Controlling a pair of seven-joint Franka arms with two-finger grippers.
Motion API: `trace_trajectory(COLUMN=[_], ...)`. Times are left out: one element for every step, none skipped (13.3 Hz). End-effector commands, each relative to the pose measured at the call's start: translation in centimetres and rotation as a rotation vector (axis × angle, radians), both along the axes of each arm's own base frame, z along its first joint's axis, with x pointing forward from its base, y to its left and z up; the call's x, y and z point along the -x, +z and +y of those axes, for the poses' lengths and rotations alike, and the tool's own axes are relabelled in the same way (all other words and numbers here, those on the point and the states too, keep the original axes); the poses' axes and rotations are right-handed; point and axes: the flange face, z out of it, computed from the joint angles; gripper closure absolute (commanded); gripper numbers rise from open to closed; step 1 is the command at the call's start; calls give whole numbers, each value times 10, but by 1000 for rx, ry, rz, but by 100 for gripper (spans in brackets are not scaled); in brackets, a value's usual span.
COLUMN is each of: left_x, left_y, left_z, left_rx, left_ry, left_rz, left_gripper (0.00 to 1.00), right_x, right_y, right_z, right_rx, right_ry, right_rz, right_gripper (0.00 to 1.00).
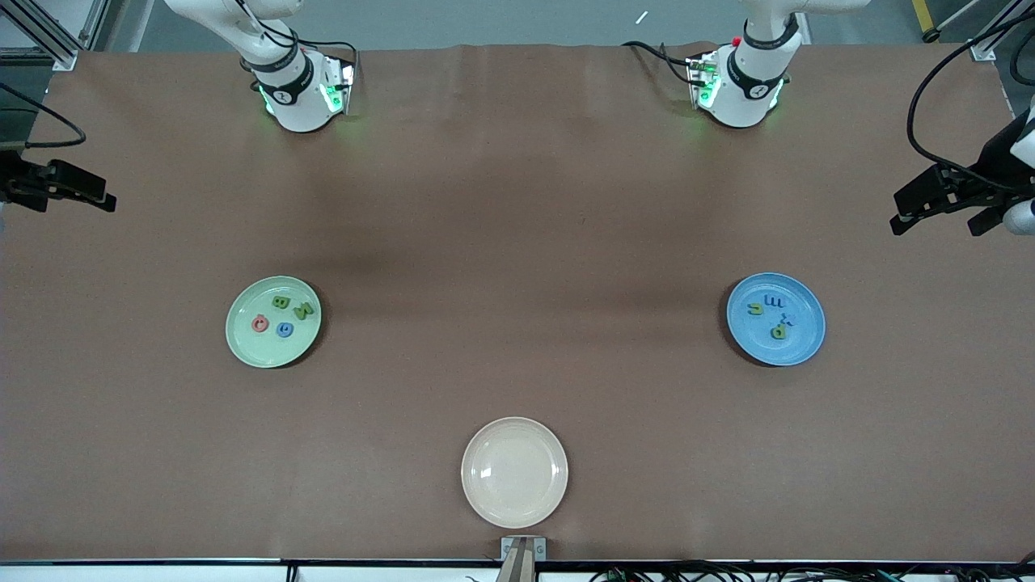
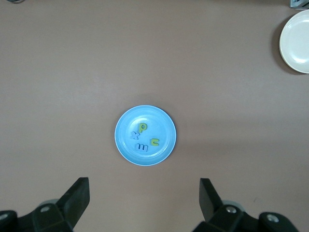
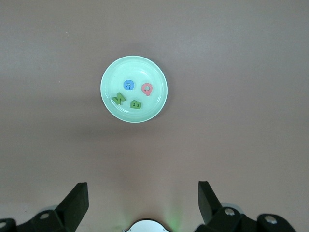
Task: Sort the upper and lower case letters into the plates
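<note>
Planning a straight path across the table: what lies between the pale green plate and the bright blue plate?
Nothing: the front view shows only bare brown tabletop between the round pale green plate and the round bright blue plate. The cream-white plate sits nearer the camera, off that line.

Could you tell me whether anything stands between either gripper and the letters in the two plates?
Nothing visible does. The left gripper, fingers open, looks straight down on the blue plate and its four letters. The right gripper, fingers open, looks down on the green plate and its four letters. Bare table lies between.
</note>
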Motion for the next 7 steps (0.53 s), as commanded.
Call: trace_trajectory(left_x=[3, 2, 3, 3, 3, 3, 3], left_y=[7, 6, 6, 5, 5, 5, 5], left_z=[1, 1, 1, 1, 1, 2, 2], left_rx=[14, 14, 19, 19, 19, 19, 19], left_ry=[-1, -1, -2, -2, -2, 0, 0], left_rz=[4, 4, 6, 8, 8, 8, 8], left_gripper=[0, 0, 0, 0, 0, 0, 0], right_x=[11, 12, 13, 17, 24, 26, 27], right_y=[6, 11, 12, 19, 27, 28, 27], right_z=[-3, -3, -5, -4, -5, -5, -5], right_rx=[6, 6, 6, 6, 7, 6, 6], right_ry=[12, 11, 8, 9, 7, 7, 7], right_rz=[-7, -7, -4, -13, -30, -30, -29], right_gripper=[0, 0, 0, 0, 0, 0, 0])
